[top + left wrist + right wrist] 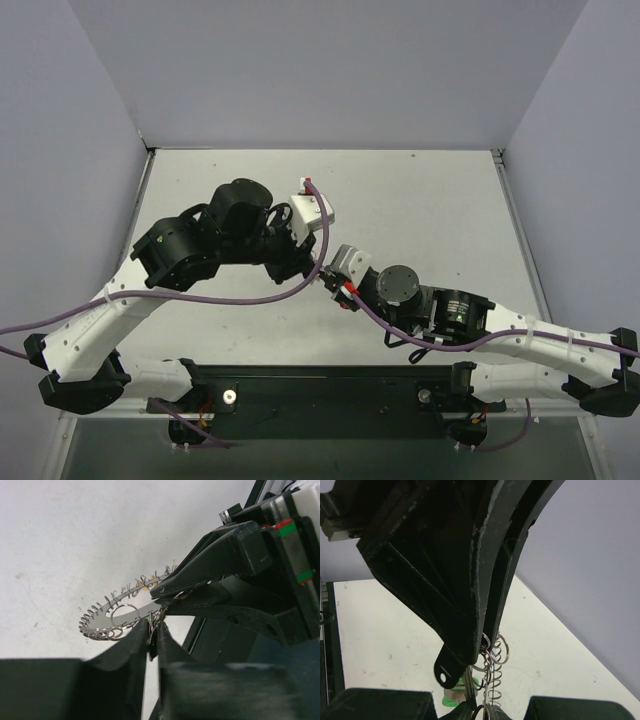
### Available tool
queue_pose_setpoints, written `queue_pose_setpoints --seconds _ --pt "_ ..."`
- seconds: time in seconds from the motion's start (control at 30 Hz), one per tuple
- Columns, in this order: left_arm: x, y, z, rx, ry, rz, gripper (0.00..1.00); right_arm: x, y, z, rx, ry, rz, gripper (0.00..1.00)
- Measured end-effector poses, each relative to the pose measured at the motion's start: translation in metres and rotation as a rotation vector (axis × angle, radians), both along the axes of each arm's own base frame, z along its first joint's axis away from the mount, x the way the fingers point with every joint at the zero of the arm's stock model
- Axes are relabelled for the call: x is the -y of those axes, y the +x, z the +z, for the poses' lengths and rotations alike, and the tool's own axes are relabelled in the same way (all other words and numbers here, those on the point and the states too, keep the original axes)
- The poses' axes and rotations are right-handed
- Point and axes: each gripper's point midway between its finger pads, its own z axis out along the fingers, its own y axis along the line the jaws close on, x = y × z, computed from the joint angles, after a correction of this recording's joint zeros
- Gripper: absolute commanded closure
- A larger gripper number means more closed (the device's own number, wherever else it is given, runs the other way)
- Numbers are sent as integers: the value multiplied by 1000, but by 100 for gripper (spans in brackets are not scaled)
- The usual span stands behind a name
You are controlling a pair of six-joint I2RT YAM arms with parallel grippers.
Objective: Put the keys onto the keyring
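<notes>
Keyring (pixel 117 615) is clamped edgewise by left hand (pixel 152 641) and right hand (pixel 170 596).

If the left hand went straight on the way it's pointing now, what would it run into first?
Most likely the right hand, whose closed fingertips sit just ahead of the left hand, pinching the same keyring. Depth is hard to judge, but the two hands look nearly touching.

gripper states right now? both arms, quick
Left gripper: closed, pinching the keyring.
Right gripper: closed on the same keyring.
</notes>
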Motion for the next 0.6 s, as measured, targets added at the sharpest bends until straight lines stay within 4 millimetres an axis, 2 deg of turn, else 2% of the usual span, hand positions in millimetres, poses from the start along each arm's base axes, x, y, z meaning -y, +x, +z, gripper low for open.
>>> queue_pose_setpoints --seconds 0.03,0.6 --pt "0 1 -1 -1 4 4 100 0 0 0 0 0 0 100" --pt "-2 0 -1 10 -3 7 100 1 1 -2 -18 0 1 100"
